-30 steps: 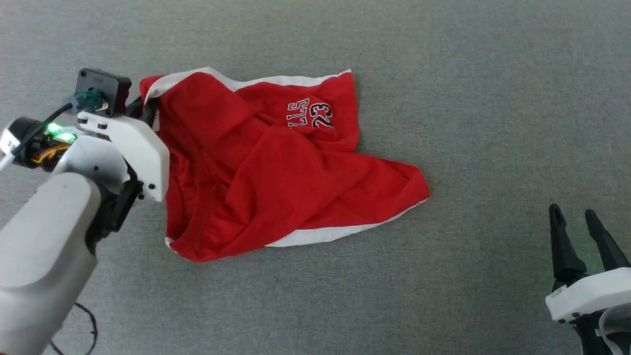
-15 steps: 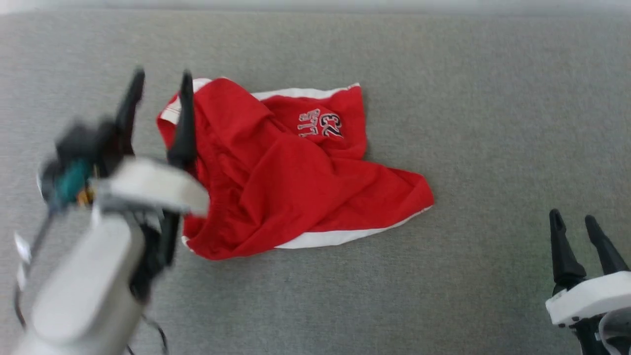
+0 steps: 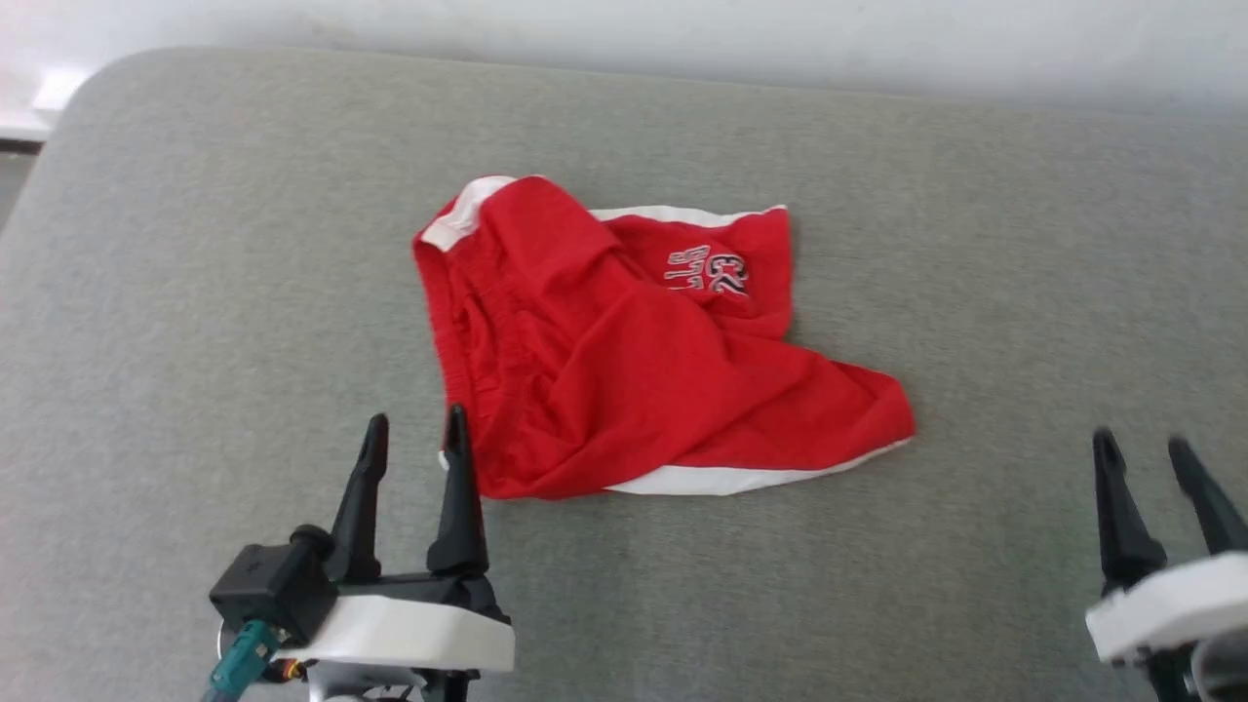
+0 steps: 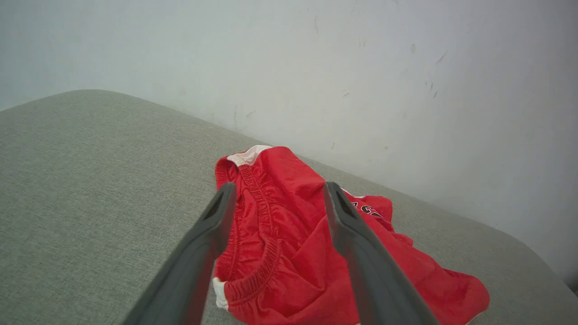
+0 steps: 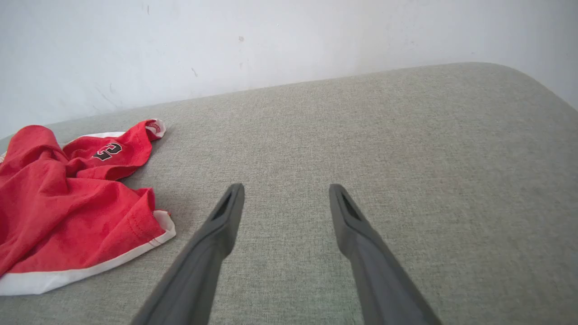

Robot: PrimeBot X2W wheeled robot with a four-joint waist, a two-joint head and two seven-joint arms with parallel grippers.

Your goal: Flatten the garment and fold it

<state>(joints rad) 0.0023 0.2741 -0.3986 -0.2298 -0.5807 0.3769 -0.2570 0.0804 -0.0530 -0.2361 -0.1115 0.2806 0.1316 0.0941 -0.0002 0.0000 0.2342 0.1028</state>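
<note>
1. At your lower left, the left claw (image 3: 415,419) stands with fingers apart and empty, just beside the garment (image 3: 624,370).
2. Mid-tabletop (image 3: 195,292), the garment lies crumpled. You can expect light, limp, probably slippery cloth. Pinch the gathered waistband (image 3: 458,322) or a corner by the white stripe (image 3: 741,478).
3. Its print (image 3: 707,271) reads "23" sideways; the letters alongside aren't legible.
4. Far right, the right claw (image 3: 1141,441) is spread and empty, well apart from the garment.

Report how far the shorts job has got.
Done: nothing yet; the garment lies crumpled on the grey cushion, one leg draped over itself beside the number print. In hand: nothing; the left gripper stands open by its near corner, and the right gripper is open over bare cushion, apart from it. Left: spread it flat, then fold.
</note>
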